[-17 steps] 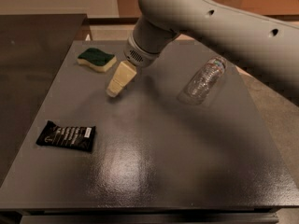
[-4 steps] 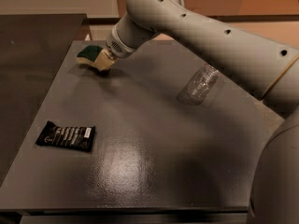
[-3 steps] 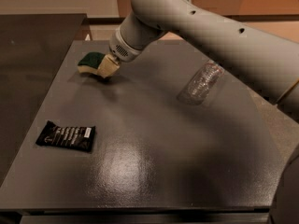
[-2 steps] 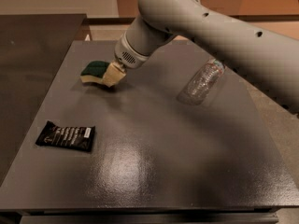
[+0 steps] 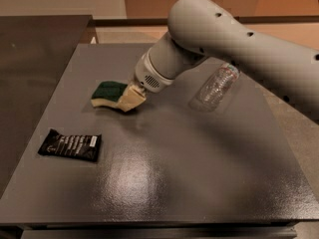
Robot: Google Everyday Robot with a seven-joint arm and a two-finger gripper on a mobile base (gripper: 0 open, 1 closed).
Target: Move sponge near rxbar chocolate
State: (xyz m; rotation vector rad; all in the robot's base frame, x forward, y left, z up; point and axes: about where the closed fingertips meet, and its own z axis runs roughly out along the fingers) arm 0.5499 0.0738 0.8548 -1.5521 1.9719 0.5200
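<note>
Jaws clamp sponge (image 5: pixel 109 92) near rxbar chocolate (image 5: pixel 70 145); wrapper's white text looks illegible

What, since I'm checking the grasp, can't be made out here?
Camera view:
Sponge right end: covered by the gripper, low over the table.
Rxbar text: too small to read.
Arm: cut off by the right edge.

1 clear plastic bottle (image 5: pixel 215 86) lies on its side on the grey desk (image 5: pixel 199 173), right of the claw (image 5: pixel 128 98) at centre-left.
</note>
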